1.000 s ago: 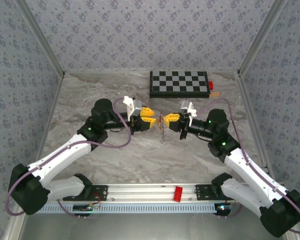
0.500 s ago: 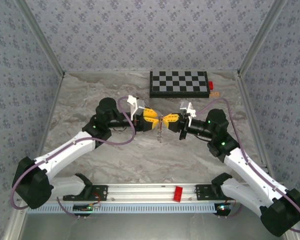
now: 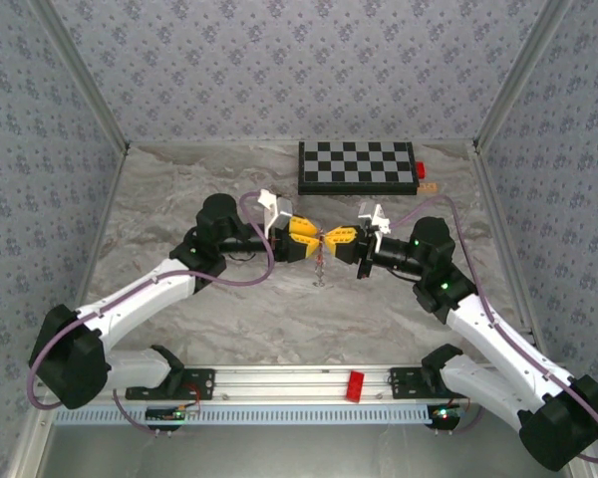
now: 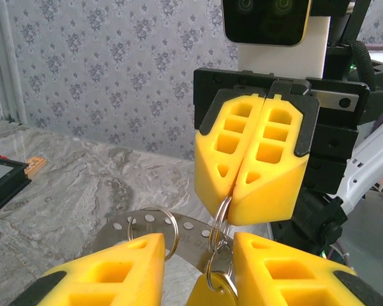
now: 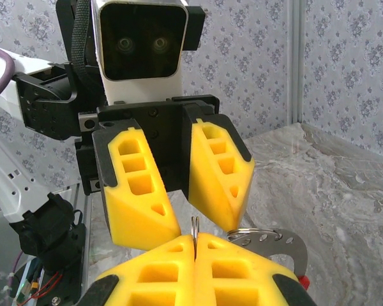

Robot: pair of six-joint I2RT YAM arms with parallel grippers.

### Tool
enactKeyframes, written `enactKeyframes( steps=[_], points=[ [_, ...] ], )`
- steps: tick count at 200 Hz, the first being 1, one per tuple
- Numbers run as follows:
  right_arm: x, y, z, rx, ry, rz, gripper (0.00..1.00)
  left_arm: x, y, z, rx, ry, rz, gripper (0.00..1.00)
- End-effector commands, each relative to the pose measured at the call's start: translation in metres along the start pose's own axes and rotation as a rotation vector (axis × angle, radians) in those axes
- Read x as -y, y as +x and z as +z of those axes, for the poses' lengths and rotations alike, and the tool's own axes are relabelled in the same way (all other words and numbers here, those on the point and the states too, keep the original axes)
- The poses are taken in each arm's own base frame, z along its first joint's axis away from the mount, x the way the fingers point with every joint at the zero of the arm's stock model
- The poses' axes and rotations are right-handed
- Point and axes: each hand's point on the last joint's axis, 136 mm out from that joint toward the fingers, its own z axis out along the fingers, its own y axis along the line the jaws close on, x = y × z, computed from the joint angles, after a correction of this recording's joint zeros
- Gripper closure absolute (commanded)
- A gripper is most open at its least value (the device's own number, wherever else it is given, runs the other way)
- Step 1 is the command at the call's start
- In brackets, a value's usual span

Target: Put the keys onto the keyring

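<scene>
Right claw (image 5: pixel 195 241) clenched on the keyring (image 4: pixel 221 215), ring held up between both claws, mid-bench (image 3: pixel 279 319); left claw (image 4: pixel 198 250) released, fingers (image 4: pixel 124 264) spread either side of the ring; perforated metal tag (image 5: pixel 277 245) hangs just beside it.

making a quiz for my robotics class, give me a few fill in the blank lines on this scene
The right end effector is ____ on the keyring.
The jaws of the left end effector stand ____.
The fingers of both end effectors are coloured ____.
Missing: shut; open; yellow.
</scene>
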Motion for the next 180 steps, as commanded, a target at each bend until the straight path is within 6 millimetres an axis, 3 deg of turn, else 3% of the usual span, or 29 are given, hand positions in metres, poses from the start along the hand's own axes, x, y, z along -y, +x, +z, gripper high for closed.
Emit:
enactKeyframes(
  steps=[1, 105, 137, 180],
  points=[
    [-0.006, -0.008, -0.001, 0.028, -0.02, -0.029, 1.0, 0.012, -0.014, 0.003, 0.027, 0.059, 0.034, 0.67],
    [-0.006, -0.004, -0.001, 0.021, -0.021, -0.023, 1.0, 0.021, -0.019, 0.005, 0.033, 0.096, 0.042, 0.8],
    [-0.006, -0.002, -0.001, 0.017, -0.021, -0.023, 1.0, 0.022, -0.019, 0.006, 0.032, 0.099, 0.045, 1.0],
    [-0.004, 0.003, -0.002, 0.005, -0.002, -0.025, 1.0, 0.022, -0.019, 0.006, 0.03, 0.1, 0.05, 1.0]
  ],
)
